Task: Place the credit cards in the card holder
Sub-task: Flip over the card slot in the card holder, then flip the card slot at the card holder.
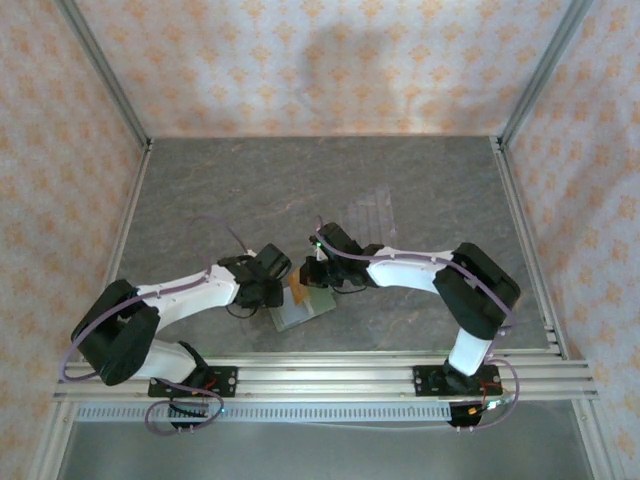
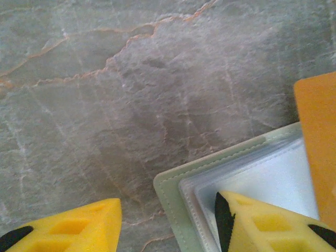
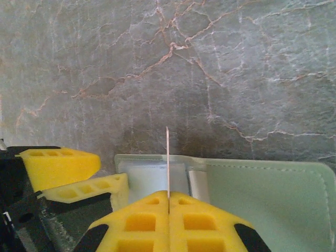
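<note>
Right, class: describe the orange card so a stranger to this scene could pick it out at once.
On the grey stone table, look near the front edge, where a pale green card holder lies open. The orange card is held over it, pinched in the right gripper: thin and orange, unlike that flat green holder.

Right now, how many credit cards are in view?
1. An orange card, pinched in the shut right gripper, stands upright at the open holder. More may be hidden under the arms or inside the holder's pockets.
</note>
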You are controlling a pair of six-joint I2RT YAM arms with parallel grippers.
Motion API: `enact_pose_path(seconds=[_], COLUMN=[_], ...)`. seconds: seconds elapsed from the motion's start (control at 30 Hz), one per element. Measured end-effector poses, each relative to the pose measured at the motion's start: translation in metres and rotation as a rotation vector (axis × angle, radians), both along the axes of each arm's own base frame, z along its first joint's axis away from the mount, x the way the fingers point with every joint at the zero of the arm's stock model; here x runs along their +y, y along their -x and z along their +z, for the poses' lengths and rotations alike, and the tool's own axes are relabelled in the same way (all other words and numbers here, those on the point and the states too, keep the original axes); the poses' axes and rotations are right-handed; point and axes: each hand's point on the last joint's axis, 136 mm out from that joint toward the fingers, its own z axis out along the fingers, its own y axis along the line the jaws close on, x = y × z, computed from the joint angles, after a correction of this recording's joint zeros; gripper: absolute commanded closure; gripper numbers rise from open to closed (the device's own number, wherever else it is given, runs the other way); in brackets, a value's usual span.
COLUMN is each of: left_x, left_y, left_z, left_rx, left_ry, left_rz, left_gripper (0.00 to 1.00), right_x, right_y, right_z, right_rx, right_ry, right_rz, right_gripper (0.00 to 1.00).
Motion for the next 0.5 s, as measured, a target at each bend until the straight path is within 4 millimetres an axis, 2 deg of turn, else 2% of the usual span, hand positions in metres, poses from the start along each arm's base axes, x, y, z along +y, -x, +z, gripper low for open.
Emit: enact_pose_path(seconds=[0.17,0.37,0.5], left_x=[0.0,0.001,0.002], left_y=[0.001,0.001,0.002], left_z=[-0.001,0.001,0.005], left_rx=[-0.027,-0.039,-0.03], left_ry=[0.022,0.03,0.02], left_rz=[0.004,0.0,-0.006], left_gripper=[0.5,0.4,0.41], right_x=[-0.004,-0.008,-0.012], right_y=[-0.006,-0.012,-0.013], right_z=[0.001,0.001,0.001], right_rx=[0.005,0.003,-0.008], right_ry=[-0.01,-0.01,0.005], right_rz=[-0.011,-0.026,-0.033], right_gripper=[1.0,1.0,1.0])
